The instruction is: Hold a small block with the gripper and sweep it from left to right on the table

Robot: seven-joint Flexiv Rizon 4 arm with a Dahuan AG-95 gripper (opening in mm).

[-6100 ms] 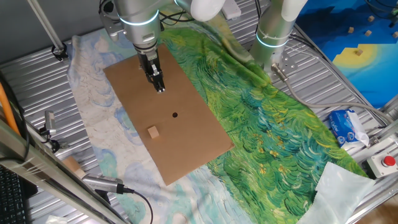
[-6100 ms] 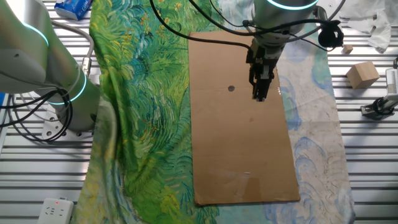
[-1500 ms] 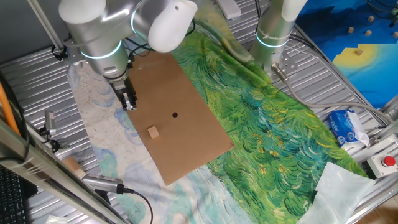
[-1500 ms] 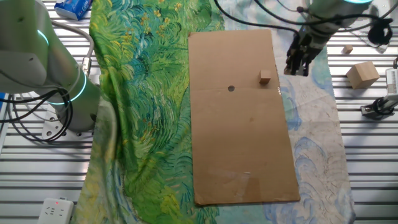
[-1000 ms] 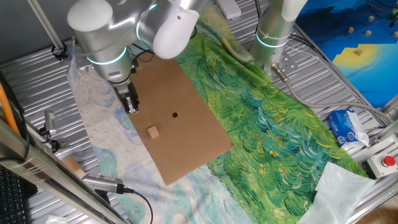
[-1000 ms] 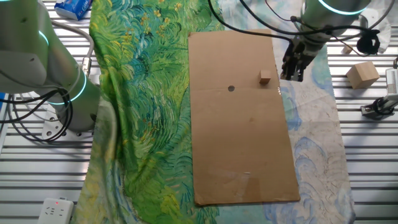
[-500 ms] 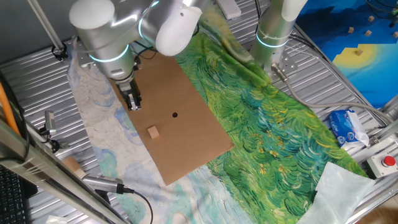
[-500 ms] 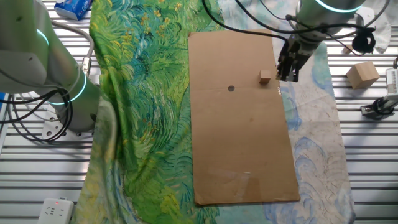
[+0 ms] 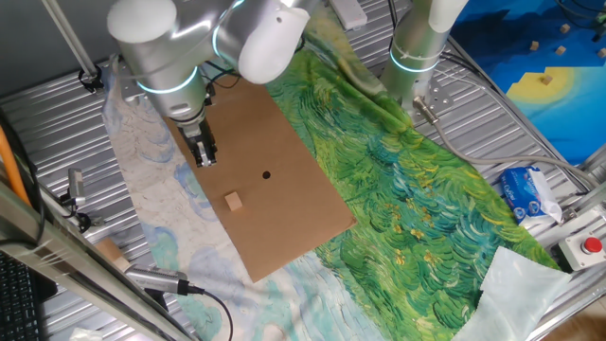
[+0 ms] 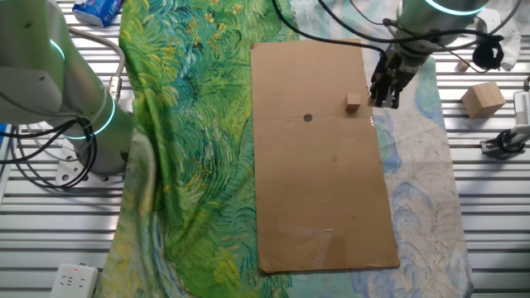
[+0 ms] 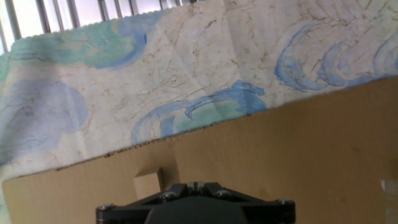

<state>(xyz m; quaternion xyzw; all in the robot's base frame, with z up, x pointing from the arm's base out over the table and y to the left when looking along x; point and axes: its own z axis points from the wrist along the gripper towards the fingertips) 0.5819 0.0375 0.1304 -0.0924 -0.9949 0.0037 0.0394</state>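
Near the cardboard's edge by the pale-blue cloth (image 10: 418, 199): the small block (image 10: 354, 102), lying free on the cardboard (image 10: 323, 190), not held. Just beside it but apart from it, hanging over that same edge and pointing down: the gripper (image 10: 381, 99). The fingers are pressed together; in the hand view the black housing at the bottom, with the block a little left of centre.

Step in hand, by judgement: taking the block, before any sweep.

- First bring the gripper sideways until centred over the block, not beside it.
- Open wide enough to pass both side faces, because the block looks about as wide as the tip.
- Turn the wrist to meet two flat faces, not the corners.
- Go down slowly and stop just above the cardboard; too deep risks pressing into it or pushing the block away.
- Close gently, then check the hold before sweeping to the right across the table (image 10: 489, 248).
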